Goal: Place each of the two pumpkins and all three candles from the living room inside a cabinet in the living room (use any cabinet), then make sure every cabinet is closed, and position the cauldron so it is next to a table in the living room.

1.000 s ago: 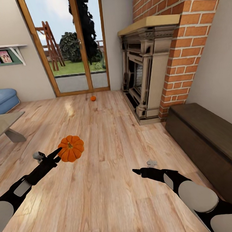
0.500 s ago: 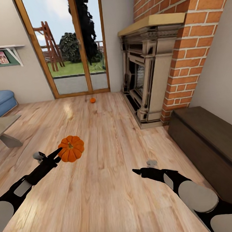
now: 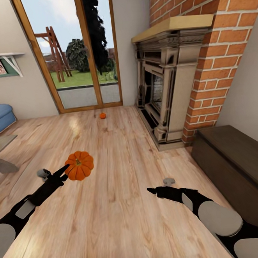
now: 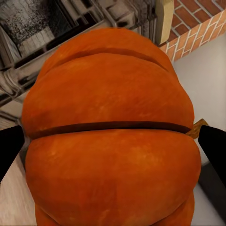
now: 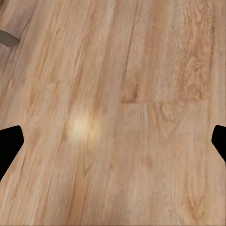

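The left tool is clamped on a pumpkin, which is carried in the air above the wooden floor. In the left wrist view the pumpkin bulges between the two dark finger pads, its orange skin smooth and deeply ribbed, the grooves running across from pad to pad.

The right tool carries nothing. Its wrist view shows two finger tips standing wide apart over bare plank flooring, so it reads as spread open.

The relation that matters now is the cabinet. This long, low, dark-brown unit lies ahead and to the right, on the far side of the right tool from the loaded left one, its long axis running away along the wall toward the brick fireplace. Its fronts look flat and handleless; I judge them shut. The free right arm is the nearer one, so it seems better placed to pull a drawer.

A second pumpkin, tiny with distance, sits on the floor well ahead of both tools, near the glass door. A small grey stub, part of the gripper, shows just beyond the right tool, and another just beside the left.
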`<state>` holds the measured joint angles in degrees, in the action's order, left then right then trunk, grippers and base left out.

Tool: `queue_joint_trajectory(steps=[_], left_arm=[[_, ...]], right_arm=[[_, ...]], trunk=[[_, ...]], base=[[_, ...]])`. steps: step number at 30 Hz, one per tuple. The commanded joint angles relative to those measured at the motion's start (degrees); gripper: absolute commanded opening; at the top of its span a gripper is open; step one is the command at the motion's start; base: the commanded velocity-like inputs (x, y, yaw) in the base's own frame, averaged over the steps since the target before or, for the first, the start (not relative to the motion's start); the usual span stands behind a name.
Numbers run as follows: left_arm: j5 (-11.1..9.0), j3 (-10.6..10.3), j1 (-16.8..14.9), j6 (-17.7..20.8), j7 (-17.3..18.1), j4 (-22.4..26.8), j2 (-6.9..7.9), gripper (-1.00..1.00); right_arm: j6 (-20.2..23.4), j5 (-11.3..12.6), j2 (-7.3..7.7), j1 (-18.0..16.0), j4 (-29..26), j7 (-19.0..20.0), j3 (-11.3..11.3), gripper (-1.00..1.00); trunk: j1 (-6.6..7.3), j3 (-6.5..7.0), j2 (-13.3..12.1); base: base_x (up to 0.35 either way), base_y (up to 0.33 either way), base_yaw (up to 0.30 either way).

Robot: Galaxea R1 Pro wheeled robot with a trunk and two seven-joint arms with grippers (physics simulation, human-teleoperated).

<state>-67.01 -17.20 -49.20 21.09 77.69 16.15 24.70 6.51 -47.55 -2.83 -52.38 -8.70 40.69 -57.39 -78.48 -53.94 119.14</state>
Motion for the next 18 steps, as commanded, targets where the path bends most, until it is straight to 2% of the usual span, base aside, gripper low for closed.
queue_joint_trajectory(steps=[1, 18], left_arm=[[-0.05, 0.32, -0.01, 0.0, 0.01, 0.02, 0.0, -1.0], [-0.11, 0.32, -0.01, 0.0, 0.01, 0.02, 0.0, -1.0]], right_arm=[[0.0, 0.0, -0.03, 0.0, 0.0, 0.0, 0.0, 1.0], [0.0, 0.0, -0.15, 0.0, 0.0, -0.08, 0.0, 1.0]], trunk=[[0.0, 0.1, 0.0], [0.0, 1.65, 0.0]], base=[[0.336, 0.0, 0.0], [0.336, 0.0, 0.0]])
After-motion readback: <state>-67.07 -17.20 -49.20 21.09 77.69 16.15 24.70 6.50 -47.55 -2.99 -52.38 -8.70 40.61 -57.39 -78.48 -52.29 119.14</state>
